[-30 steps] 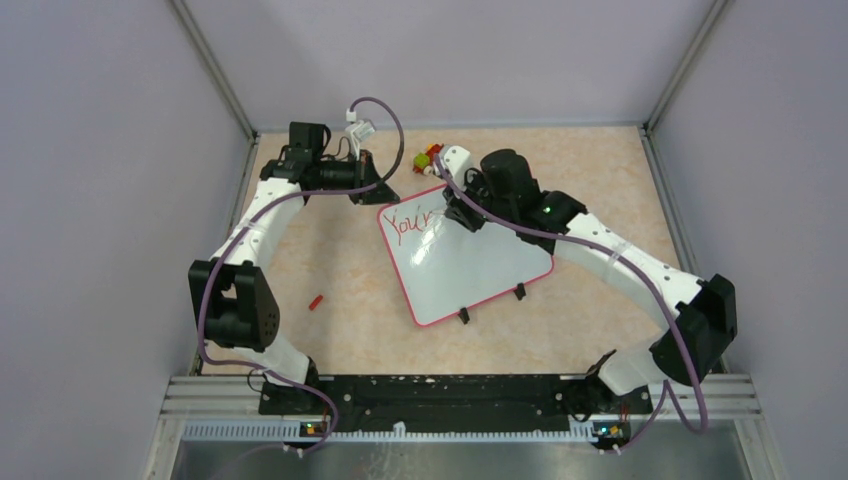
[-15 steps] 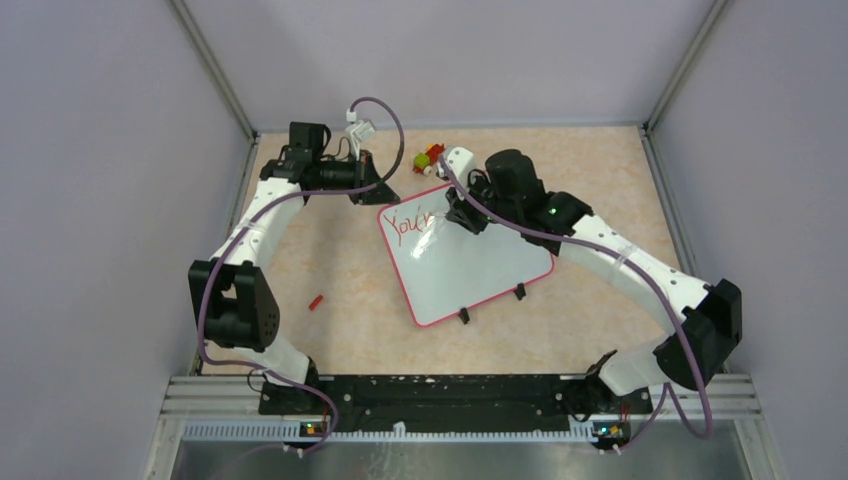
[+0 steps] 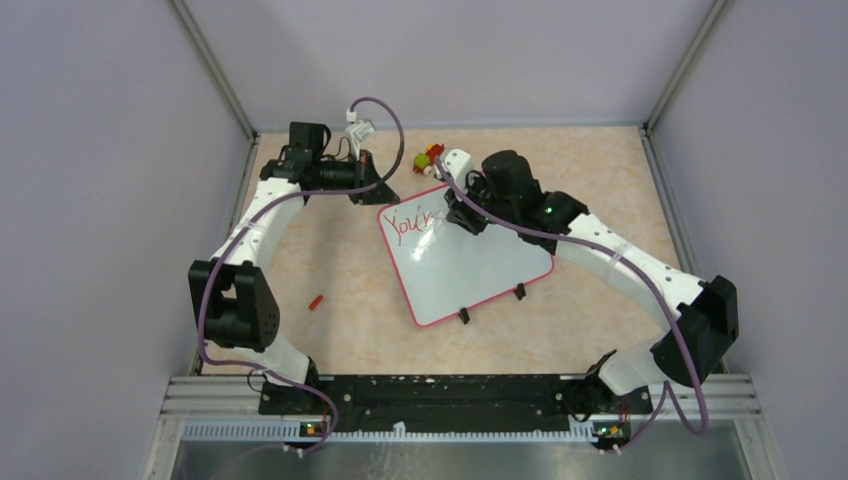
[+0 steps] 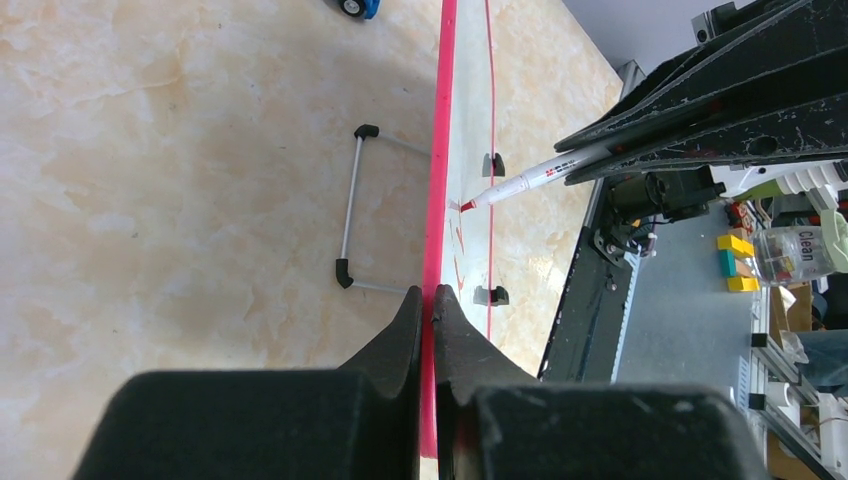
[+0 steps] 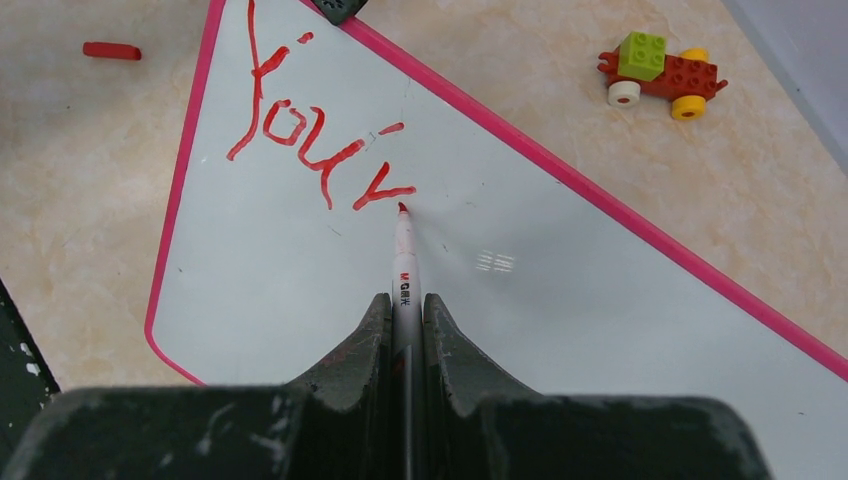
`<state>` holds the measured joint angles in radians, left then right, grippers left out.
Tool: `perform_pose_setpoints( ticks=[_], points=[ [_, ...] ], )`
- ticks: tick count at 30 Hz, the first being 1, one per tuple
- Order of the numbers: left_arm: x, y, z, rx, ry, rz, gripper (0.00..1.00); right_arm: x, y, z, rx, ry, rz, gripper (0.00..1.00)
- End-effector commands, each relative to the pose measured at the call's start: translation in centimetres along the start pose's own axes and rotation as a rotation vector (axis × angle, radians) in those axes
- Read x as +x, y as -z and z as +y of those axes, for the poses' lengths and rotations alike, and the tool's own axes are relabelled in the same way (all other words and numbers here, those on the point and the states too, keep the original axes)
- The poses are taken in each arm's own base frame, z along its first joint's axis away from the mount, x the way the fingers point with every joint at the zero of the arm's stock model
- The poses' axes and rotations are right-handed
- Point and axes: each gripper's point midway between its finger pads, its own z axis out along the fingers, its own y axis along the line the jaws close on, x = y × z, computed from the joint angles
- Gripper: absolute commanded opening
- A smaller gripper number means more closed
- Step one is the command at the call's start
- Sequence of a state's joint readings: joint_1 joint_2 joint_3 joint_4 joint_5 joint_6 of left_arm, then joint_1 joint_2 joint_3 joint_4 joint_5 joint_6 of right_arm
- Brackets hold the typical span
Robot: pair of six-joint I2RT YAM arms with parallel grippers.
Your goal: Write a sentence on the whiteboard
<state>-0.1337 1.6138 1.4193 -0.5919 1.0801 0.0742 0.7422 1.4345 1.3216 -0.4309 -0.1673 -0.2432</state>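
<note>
While the right gripper [image 5: 405,305] was clamped on the marker [image 5: 404,255], the red tip sat at the whiteboard [image 5: 560,330], right at the end of the "r" stroke. Only "You'r" of the sentence [image 5: 300,140] was down. The marker's long axis ran straight out from the fingers toward the lettering. Bare board lay to the tip's right in the wrist view, so the next letters probably went that way. The left gripper [image 4: 427,300] was pinched onto the whiteboard's pink rim, steadying it.

White-linked, black-jointed arms [image 3: 252,228] trail purple cables [image 3: 202,325]; the right end effector [image 5: 405,300] is scuffed black.
</note>
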Motion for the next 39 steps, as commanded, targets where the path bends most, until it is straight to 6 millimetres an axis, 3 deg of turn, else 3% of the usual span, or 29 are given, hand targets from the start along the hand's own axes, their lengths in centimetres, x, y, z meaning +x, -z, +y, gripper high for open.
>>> perform_pose_setpoints(
  ticks=[1, 14, 24, 39],
  points=[
    [0.7, -0.9, -0.8, 0.035, 0.013, 0.033, 0.0, -0.1, 0.3, -1.7, 0.068, 0.019, -0.007, 0.0],
    [0.7, -0.9, -0.9, 0.035, 0.01, 0.033, 0.0, -0.8, 0.9, -3.7, 0.127, 0.014, -0.014, 0.0],
    [0.7, -0.9, -0.9, 0.037, 0.008, 0.033, 0.0, -2.1, 0.9, -3.7, 0.121, 0.005, -0.047, 0.0],
    [0.7, -1.0, -0.8, 0.041, 0.008, 0.035, 0.0, -2.5, 0.3, -3.3, 0.089, -0.007, -0.055, 0.0]
  ],
)
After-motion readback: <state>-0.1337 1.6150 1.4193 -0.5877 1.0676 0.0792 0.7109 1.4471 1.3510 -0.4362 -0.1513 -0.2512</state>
